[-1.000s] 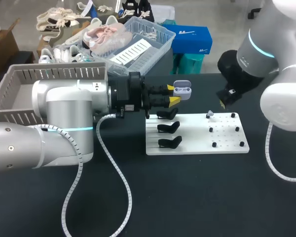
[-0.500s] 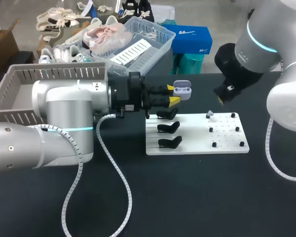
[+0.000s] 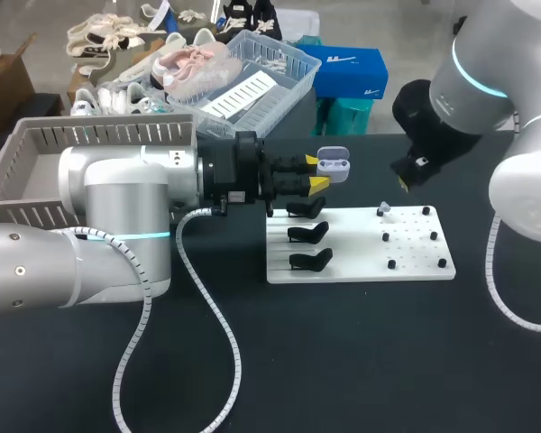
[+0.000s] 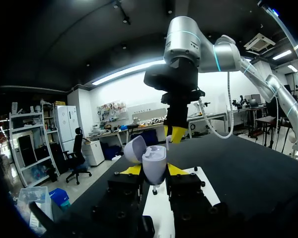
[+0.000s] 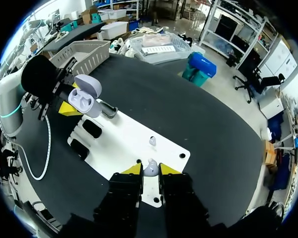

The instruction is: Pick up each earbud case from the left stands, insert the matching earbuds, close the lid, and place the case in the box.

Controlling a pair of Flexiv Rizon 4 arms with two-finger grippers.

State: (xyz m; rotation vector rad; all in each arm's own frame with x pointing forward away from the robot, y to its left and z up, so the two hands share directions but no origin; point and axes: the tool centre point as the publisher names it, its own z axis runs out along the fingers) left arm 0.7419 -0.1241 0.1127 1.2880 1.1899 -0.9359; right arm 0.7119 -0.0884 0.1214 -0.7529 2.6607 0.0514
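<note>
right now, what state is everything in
earbud case, lid open, held off the stands
left gripper, jaws shut on the earbud case
right gripper, jaws shut on the held earbud
second earbud, loose on the white board
stands, all three empty

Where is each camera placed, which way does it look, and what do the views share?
Head view: above and behind the robot, looking down on the table; left arm and right arm enter from its sides.
Left wrist view: on that wrist, looking along the left claw, which holds the earbud case; the right claw hangs ahead.
Right wrist view: on that wrist, looking down at the white board; the right claw grips an earbud.
All three show the earbud case.
</note>
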